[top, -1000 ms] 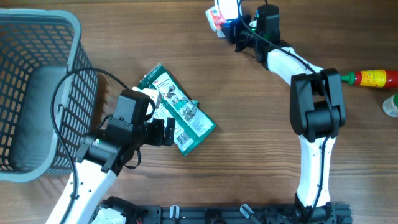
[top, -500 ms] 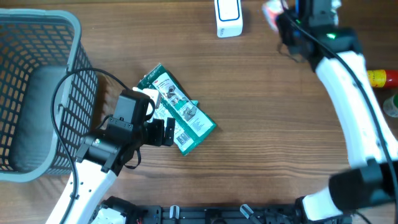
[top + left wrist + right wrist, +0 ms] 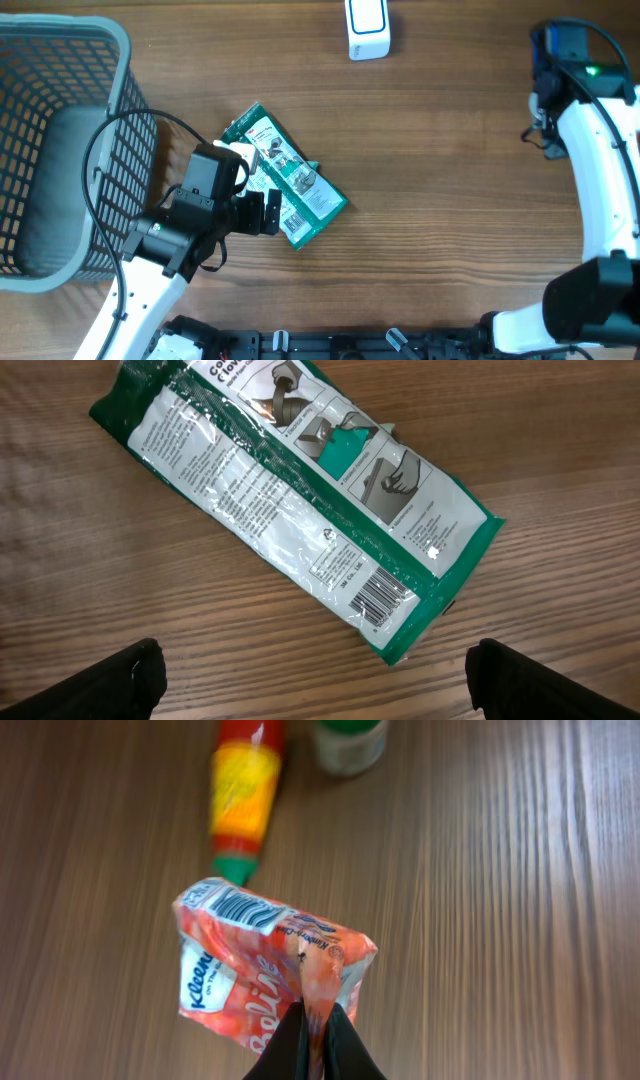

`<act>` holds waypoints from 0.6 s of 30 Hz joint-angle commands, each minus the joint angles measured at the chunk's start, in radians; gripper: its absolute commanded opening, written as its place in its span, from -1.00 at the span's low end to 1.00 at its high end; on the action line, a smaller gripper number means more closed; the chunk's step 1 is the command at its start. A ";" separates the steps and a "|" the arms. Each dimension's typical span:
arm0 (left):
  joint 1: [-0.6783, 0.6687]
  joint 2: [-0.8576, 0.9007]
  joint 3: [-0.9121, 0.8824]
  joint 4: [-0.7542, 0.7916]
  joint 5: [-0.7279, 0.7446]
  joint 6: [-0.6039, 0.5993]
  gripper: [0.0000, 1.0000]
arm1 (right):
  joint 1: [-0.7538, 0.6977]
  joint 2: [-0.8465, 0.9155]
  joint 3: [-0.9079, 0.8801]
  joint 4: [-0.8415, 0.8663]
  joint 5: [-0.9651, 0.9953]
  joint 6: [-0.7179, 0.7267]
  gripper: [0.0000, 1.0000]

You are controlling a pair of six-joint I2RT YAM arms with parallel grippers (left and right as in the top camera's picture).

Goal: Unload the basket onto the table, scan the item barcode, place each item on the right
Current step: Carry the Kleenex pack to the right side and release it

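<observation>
Tissue pack (image 3: 262, 968), crumpled orange-and-white, barcode showing, in right hand (image 3: 316, 1020).

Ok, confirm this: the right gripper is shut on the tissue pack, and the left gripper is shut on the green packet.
Wrong on the left gripper: the left wrist view shows it wide open over the green packet, gripping nothing. The right gripper is shut on the tissue pack.

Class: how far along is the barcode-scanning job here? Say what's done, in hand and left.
Done, apparently: the tissue pack, at the scanner a second ago, has been carried away. In hand: the right gripper pinches it near the sauce bottle, not yet set down. Left: the green packet, probably still to scan, lies under the open left gripper.
</observation>
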State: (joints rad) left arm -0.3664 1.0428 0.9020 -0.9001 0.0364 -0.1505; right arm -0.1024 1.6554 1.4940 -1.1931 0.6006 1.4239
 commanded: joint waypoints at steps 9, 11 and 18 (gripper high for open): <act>0.005 0.000 -0.003 0.002 0.015 0.016 1.00 | -0.225 0.096 -0.357 0.528 0.080 0.040 -0.82; 0.005 0.000 -0.003 0.002 0.015 0.016 1.00 | -0.255 0.136 -0.360 0.587 0.068 0.003 -0.71; 0.005 0.000 -0.003 0.002 0.015 0.016 1.00 | -0.320 0.180 -0.351 0.794 -0.142 -0.276 0.65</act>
State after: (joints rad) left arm -0.3664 1.0428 0.9020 -0.9001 0.0368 -0.1505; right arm -0.4049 1.8294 1.1347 -0.4381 0.5850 1.3109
